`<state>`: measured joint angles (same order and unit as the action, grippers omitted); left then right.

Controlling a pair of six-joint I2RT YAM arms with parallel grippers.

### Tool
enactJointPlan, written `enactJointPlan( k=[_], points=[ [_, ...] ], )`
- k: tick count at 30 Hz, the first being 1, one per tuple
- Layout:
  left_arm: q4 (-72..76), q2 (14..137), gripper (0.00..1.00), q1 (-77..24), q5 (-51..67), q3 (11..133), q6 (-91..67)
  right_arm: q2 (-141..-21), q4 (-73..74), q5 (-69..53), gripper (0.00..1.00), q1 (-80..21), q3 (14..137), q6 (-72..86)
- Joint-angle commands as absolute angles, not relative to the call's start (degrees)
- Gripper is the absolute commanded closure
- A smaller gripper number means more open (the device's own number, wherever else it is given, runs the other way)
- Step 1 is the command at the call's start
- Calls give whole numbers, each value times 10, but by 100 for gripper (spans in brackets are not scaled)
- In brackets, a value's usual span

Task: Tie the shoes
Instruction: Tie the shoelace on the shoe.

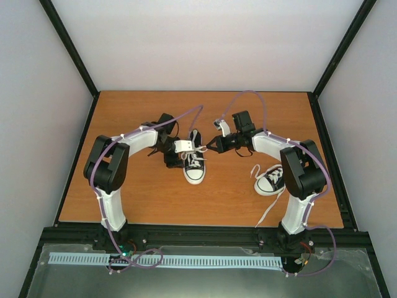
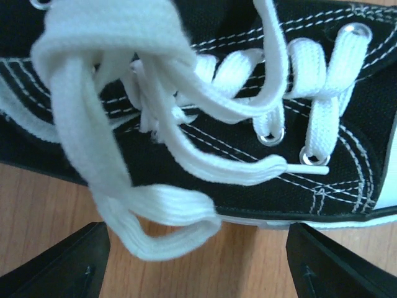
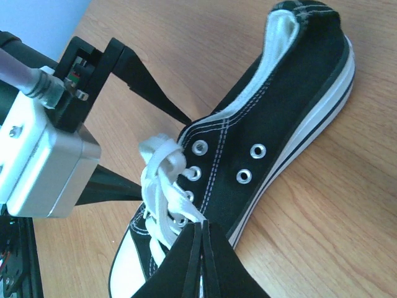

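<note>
One black sneaker [image 1: 194, 166] with a white toe cap lies mid-table, toe towards the near edge. It also shows in the left wrist view [image 2: 248, 197] and the right wrist view [image 3: 291, 105]. My left gripper [image 1: 181, 158] is open. Its fingers [image 2: 56, 264] stand wide apart on either side of a loose white lace loop [image 2: 167, 217], without touching it. My right gripper [image 1: 209, 148] is shut on a white lace strand [image 3: 186, 208] that runs from the knot [image 3: 162, 162] into its pads [image 3: 203, 254]. The second sneaker [image 1: 270, 180] lies at the right, untied.
The second sneaker's long lace [image 1: 267, 214] trails towards the near table edge beside the right arm's base. The left gripper's camera box [image 3: 43, 158] and fingers [image 3: 149, 87] show close to the knot. Black frame rails border the wooden table [image 1: 136, 198].
</note>
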<state>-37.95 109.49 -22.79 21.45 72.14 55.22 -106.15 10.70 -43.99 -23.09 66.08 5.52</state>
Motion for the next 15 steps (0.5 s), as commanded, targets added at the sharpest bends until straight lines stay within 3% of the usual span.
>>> enactJointPlan(
  k=[1, 2, 5, 8, 9, 15],
  points=[
    [-343, 1100, 24, -231, 228, 752, 536, -1069, 104, -446, 97, -233, 676, 50],
    [-347, 1096, 32, -231, 234, 750, 542, -1068, 104, -446, 97, -233, 674, 49],
    [-358, 1090, 70, -231, 234, 751, 550, -1068, 106, -445, 97, -233, 675, 44],
    [-384, 1094, 94, -227, 238, 758, 556, -1067, 111, -442, 97, -233, 674, 40],
    [-389, 1094, 98, -224, 240, 758, 557, -1066, 112, -438, 97, -233, 673, 38],
    [-382, 1095, 99, -196, 215, 752, 531, -1060, 112, -421, 97, -227, 659, 38]
  ],
)
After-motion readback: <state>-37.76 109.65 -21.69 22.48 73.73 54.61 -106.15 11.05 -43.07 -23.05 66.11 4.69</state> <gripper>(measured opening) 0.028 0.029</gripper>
